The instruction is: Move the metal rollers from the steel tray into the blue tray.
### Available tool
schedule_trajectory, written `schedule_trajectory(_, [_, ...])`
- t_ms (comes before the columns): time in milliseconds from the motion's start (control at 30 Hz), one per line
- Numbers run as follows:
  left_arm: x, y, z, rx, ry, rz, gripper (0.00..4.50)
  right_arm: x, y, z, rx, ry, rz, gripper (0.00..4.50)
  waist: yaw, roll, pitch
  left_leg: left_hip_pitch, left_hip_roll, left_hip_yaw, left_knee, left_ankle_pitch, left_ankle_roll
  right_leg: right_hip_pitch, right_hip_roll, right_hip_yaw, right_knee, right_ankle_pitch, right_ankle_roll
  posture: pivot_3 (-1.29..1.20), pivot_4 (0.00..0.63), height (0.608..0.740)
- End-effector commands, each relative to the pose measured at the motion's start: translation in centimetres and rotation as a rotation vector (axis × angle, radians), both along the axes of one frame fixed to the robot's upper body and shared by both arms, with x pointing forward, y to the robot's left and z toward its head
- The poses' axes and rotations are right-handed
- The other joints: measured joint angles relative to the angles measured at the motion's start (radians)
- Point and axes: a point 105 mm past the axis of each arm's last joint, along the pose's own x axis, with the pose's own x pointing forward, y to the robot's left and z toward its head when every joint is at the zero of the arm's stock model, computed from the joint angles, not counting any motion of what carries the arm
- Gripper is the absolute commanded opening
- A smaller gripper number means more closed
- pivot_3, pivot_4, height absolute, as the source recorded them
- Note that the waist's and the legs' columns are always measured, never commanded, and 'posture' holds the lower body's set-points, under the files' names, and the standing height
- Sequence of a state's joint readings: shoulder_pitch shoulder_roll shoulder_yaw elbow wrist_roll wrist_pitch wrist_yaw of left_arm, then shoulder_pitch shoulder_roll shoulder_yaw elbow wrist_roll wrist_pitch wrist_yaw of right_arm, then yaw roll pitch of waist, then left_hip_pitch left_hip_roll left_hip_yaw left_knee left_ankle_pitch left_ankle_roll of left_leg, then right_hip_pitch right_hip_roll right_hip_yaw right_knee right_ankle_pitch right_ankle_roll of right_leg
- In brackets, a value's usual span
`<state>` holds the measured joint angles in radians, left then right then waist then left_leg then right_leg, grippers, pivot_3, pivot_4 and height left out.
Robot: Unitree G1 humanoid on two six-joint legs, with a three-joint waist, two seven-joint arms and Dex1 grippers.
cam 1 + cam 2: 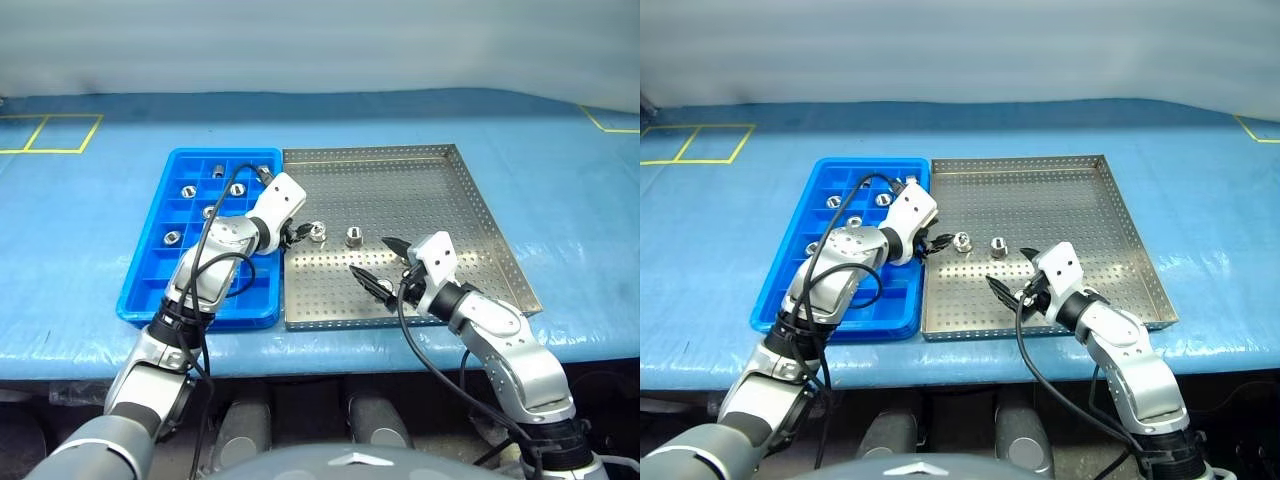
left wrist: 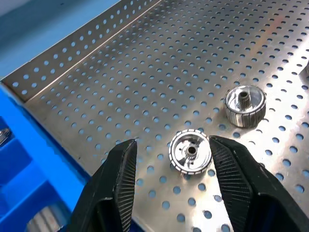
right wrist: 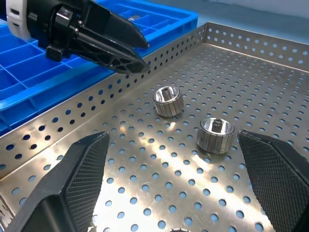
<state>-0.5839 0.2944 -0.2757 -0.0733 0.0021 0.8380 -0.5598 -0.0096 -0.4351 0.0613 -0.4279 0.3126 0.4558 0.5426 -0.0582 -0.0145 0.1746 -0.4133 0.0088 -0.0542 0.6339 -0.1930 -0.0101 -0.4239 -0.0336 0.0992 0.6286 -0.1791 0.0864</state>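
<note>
The steel tray [image 1: 430, 185] lies right of the blue tray [image 1: 142, 285], edge to edge. Two metal rollers [image 1: 318, 232] [image 1: 353, 236] rest near the steel tray's left side. Several more rollers [image 1: 188, 190] sit in the blue tray's far compartments. My left gripper [image 1: 297, 235] hovers over the seam between the trays, fingers [image 2: 120, 179] apart. The nearer roller [image 2: 190, 152] shows between them on the perforated base, not pinched. My right gripper [image 1: 371, 256] stands wide open low over the steel tray, just short of the second roller [image 3: 216, 134], holding nothing.
Both trays sit on a blue-covered table whose front edge [image 1: 330, 345] runs close below them. Yellow tape lines [image 1: 50, 135] mark the cover at the far left and far right. The steel tray's right half is bare.
</note>
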Motion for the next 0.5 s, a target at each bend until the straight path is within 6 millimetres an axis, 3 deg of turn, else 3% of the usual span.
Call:
schedule_trajectory(33, [0.3,-2.0,0.7,0.016,-0.054,-0.061,3.10,0.1,0.6,1.0,0.005,-0.046,0.033,4.50,0.009,0.000,0.000,0.000,0.000,0.000,0.000,0.000,0.000,0.000,0.000,0.000,0.000,0.000,0.000,0.02,0.150,0.740])
schedule_trajectory(167, [1.2,-3.4,0.2,0.005,-0.023,-0.028,4.31,-0.2,0.6,0.8,0.000,-0.043,0.031,4.50,0.019,0.000,0.000,-0.001,0.000,0.000,0.000,0.000,0.000,-0.001,0.000,0.000,-0.001,0.000,0.000,0.00,0.150,0.740])
schedule_trajectory(500, [3.2,-4.6,-2.7,0.217,0.001,-0.050,4.31,-1.0,0.1,0.8,0.006,-0.045,-0.009,4.50,-0.010,0.000,0.000,-0.001,0.000,0.000,-0.001,0.000,0.000,-0.001,0.000,0.000,-0.001,0.000,0.000,-0.07,0.150,0.740])
